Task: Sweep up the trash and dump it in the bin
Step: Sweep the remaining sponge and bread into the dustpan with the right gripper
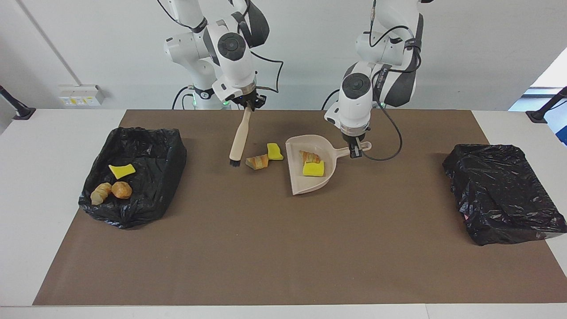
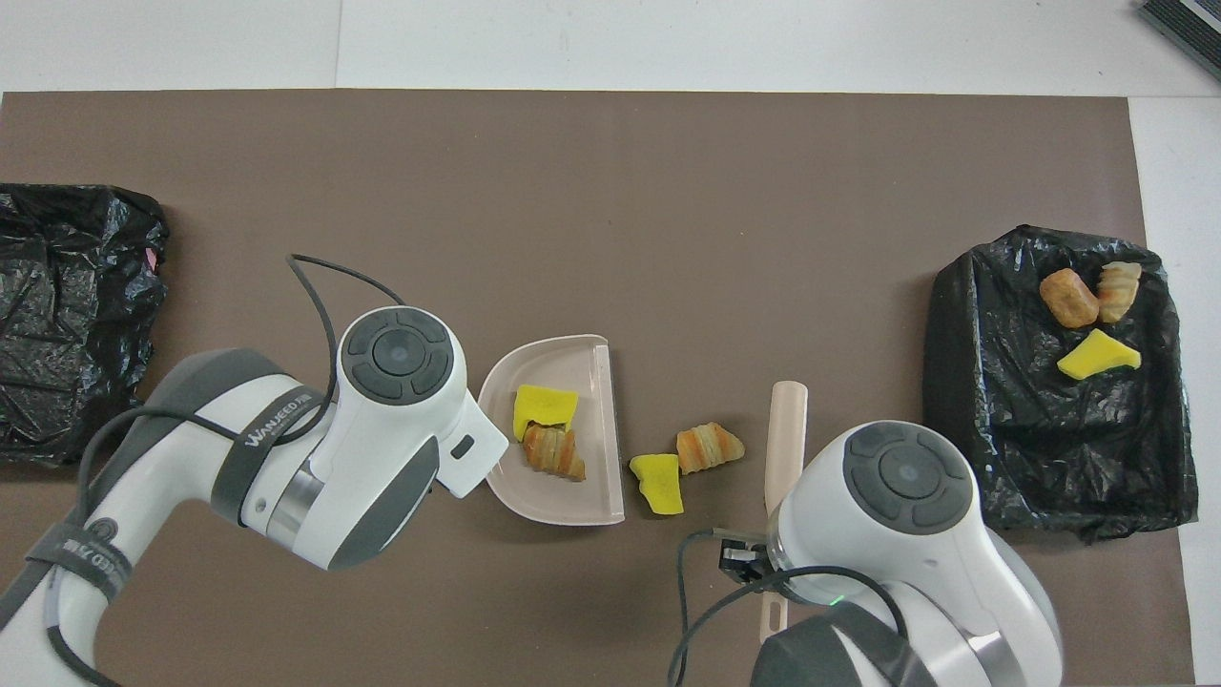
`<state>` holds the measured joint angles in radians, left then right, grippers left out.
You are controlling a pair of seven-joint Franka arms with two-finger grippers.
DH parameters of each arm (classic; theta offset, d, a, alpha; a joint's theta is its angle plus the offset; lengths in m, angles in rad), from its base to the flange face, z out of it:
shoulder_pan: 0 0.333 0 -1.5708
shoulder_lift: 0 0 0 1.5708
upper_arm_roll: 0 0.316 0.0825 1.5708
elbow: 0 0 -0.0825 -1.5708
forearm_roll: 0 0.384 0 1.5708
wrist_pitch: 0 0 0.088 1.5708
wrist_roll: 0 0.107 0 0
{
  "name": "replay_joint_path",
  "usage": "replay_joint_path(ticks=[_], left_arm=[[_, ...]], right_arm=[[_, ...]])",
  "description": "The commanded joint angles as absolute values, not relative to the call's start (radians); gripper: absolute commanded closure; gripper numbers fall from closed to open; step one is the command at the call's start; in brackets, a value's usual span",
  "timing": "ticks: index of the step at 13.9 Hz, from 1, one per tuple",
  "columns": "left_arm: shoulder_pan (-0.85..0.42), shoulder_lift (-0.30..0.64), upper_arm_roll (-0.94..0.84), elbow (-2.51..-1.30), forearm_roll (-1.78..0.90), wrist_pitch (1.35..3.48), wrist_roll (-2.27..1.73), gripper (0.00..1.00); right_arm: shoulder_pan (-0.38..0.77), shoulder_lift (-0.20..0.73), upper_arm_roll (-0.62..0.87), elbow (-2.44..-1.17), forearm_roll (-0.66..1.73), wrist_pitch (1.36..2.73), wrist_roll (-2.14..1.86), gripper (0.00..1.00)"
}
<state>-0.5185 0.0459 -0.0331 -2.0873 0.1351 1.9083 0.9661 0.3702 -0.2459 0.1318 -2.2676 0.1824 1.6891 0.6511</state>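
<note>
My left gripper [image 1: 355, 152] is shut on the handle of the beige dustpan [image 1: 305, 184], which holds two pieces of trash: a tan lump [image 1: 308, 156] and a yellow sponge bit [image 1: 313, 169]. My right gripper [image 1: 249, 106] is shut on the handle of the beige brush [image 1: 237, 139], which hangs slanted with its bristles low over the mat. Between the bristles and the pan's open edge lie a loose tan lump [image 1: 258, 161] and a yellow bit [image 1: 274, 151]. In the overhead view the dustpan [image 2: 563, 367], loose lump [image 2: 709, 447], yellow bit [image 2: 660, 482] and brush [image 2: 787, 439] show; the arms hide both grippers.
A black-lined bin [image 1: 168, 155] at the right arm's end of the table holds a yellow bit [image 1: 122, 170] and two tan lumps [image 1: 110, 191]. Another bin wrapped in a black bag [image 1: 500, 192] sits at the left arm's end. A brown mat [image 1: 283, 257] covers the table.
</note>
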Motion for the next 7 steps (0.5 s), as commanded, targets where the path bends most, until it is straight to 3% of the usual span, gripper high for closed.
replay_joint_path(ticks=[1,7], left_arm=[[-0.543,-0.087,-0.021,-2.281,0.15,2.008,0.948,1.0],[-0.577,-0.091,-0.025,-2.353,0.152,2.101,0.813,1.0]], right_arm=[[0.37,-0.302,0.135,-2.35,0.156,1.717,0.563,1.0],[0.354,-0.341,0.133,-2.448,0.156,1.79,0.404,1.0]])
